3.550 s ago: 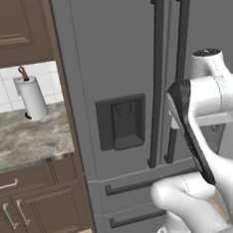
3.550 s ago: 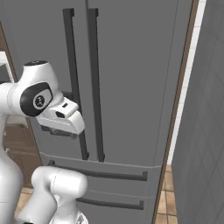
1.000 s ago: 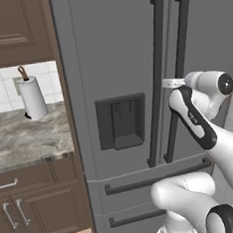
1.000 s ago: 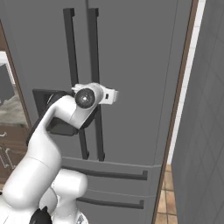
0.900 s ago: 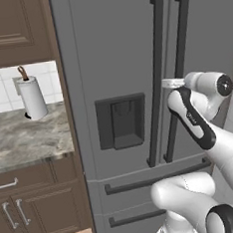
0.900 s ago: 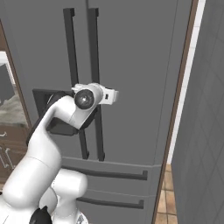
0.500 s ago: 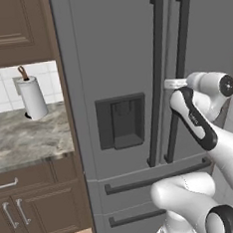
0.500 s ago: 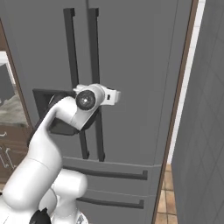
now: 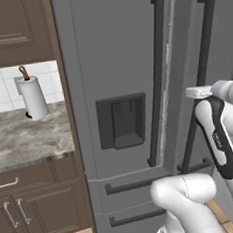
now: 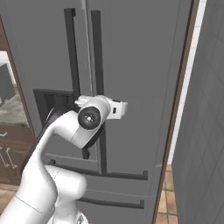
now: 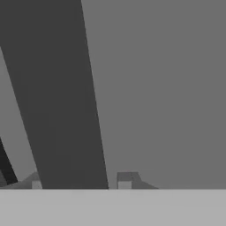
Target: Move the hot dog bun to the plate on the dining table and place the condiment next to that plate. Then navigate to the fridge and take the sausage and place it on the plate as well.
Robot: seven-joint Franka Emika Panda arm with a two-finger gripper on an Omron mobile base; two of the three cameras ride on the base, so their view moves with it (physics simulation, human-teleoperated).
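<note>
Left base view: fridge (image 9: 119,63), grey steel, fills the frame ahead of the jaws; two long dark handles, the right handle (image 9: 198,81) meeting the gripper (image 9: 195,92) at mid-height, the left handle (image 9: 155,80) just beside it; dispenser recess (image 9: 123,120) further left and slightly lower; a paper towel roll (image 9: 33,97) on the counter (image 9: 25,141) well off to the left. Right base view: gripper (image 10: 99,101) pressed to the right handle (image 10: 98,78), hand body hiding the tips. Hand view: dark handle (image 11: 57,97) running between the two fingertips (image 11: 125,180), one tip on each side, jaws closed around the bar; grey door (image 11: 163,88) behind.
</note>
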